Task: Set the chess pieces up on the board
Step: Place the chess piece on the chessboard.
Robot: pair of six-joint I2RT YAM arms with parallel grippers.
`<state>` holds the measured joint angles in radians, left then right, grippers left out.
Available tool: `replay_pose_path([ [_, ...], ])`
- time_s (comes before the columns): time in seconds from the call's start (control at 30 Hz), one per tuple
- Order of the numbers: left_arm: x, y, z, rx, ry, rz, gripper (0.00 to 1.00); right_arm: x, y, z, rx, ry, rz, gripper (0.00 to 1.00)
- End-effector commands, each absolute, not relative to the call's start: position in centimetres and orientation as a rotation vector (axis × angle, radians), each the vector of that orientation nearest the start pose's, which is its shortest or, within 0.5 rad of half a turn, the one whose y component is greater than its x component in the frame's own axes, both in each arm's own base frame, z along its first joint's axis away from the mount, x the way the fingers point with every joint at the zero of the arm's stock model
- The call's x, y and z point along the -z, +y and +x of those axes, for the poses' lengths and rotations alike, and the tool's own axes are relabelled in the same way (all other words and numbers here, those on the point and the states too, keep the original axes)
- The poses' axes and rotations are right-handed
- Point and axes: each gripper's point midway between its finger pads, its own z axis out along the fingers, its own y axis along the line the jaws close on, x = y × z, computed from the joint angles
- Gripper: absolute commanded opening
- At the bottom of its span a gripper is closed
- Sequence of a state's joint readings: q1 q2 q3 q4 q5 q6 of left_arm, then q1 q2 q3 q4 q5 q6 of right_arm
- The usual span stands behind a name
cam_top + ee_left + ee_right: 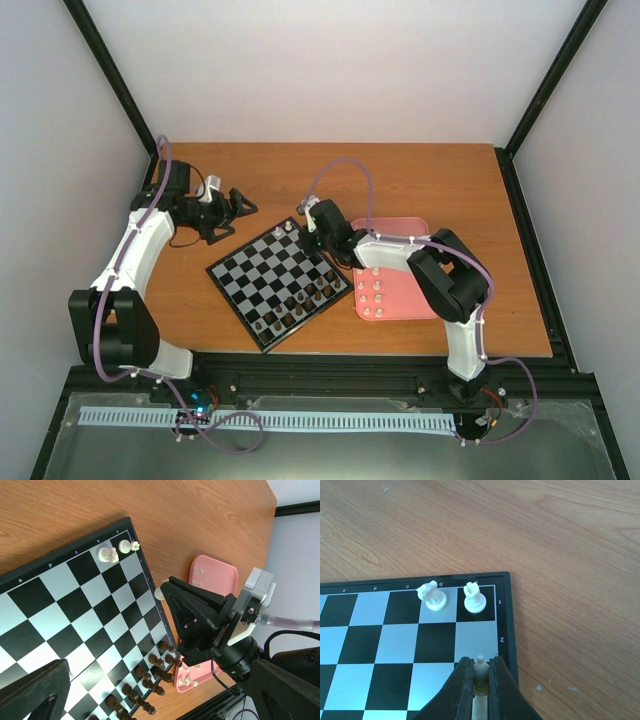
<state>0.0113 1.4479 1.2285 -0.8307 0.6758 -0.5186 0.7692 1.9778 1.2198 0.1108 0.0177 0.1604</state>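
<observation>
The board lies angled at the table's middle. A cream-white knight and rook stand on neighbouring squares of the board's far row, the rook in the corner. Another white chess piece is pinched in my right gripper, which is shut on it just inside the board's right rim, two rows nearer than the rook. The left wrist view shows this piece at the tips of the right gripper. My left gripper is open and empty, beyond the board's far left side.
A pink tray right of the board holds several more white pieces. Dark brown pieces fill the board's near rows. My right arm's elbow hangs over the tray. Black frame rails border the wooden table.
</observation>
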Motion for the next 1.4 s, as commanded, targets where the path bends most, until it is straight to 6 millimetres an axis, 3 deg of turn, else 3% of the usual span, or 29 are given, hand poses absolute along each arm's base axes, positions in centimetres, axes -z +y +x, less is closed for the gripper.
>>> replay_pose_path([
  [0.0, -20.9, -10.1, 34.5, 1.043, 2.538, -0.396, 1.0, -7.6, 39.1, 38.5, -0.528, 2.127, -0.715, 0.03],
  [0.2, -20.8, -10.1, 34.4, 1.041, 2.54, -0.395, 1.0, -6.0, 39.8, 37.9, -0.547, 2.156, -0.741, 0.03],
  [0.43, -20.7, -10.1, 34.6, 1.045, 2.542, -0.391, 0.99, -5.5, 39.8, 37.7, -0.537, 2.171, -0.745, 0.03],
  [0.6, -20.6, -10.1, 34.6, 1.048, 2.545, -0.397, 1.0, -5.5, 39.5, 37.2, -0.517, 2.181, -0.76, 0.11],
  [0.87, -20.6, -10.2, 34.8, 1.05, 2.541, -0.4, 0.99, -7.0, 38.9, 36.7, -0.493, 2.164, -0.769, 0.2],
  [1.17, -20.5, -10.1, 34.7, 1.047, 2.544, -0.406, 0.99, -8.1, 38.2, 36.4, -0.476, 2.155, -0.757, 0.21],
  [1.37, -20.8, -10.1, 34.7, 1.052, 2.537, -0.408, 1.0, -10.5, 38.2, 36.3, -0.471, 2.136, -0.777, 0.35],
])
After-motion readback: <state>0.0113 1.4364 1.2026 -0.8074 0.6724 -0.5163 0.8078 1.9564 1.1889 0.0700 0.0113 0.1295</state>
